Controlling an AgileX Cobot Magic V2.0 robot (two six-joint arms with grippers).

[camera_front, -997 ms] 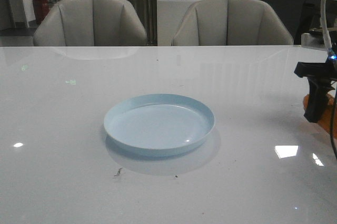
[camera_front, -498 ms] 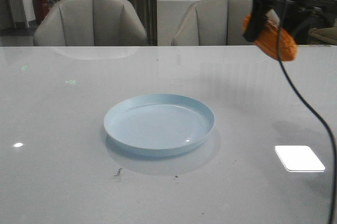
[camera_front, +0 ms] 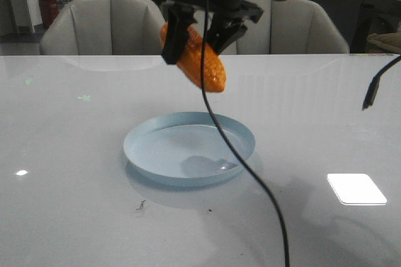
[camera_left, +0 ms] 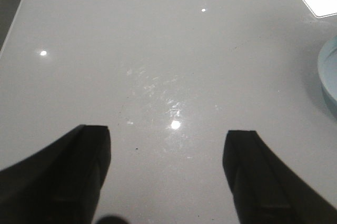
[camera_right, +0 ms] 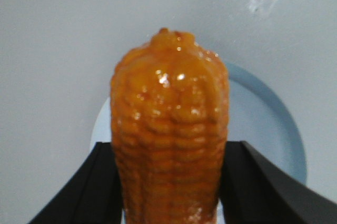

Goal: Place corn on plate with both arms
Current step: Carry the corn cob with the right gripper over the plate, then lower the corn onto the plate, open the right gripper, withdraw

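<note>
A glossy white table (camera_front: 75, 154) runs back to two grey armchairs (camera_front: 106, 26) along its far edge; the pale blue plate (camera_front: 147, 157) sits near the middle of it, with nothing on it. The right gripper (camera_front: 199, 29) hangs in the air above the plate's far rim, its jaws closed on the corn (camera_front: 202, 63); the cob tilts, its free end pointing down and to the right, clear of the plate. The left gripper (camera_left: 166, 176) hovers over bare table to the plate's left, jaws spread wide and holding nothing. The carry looks all but finished; the next move calls for lowering the cob onto the plate's floor, then parting the jaws gently so the rounded cob does not roll off.
</note>
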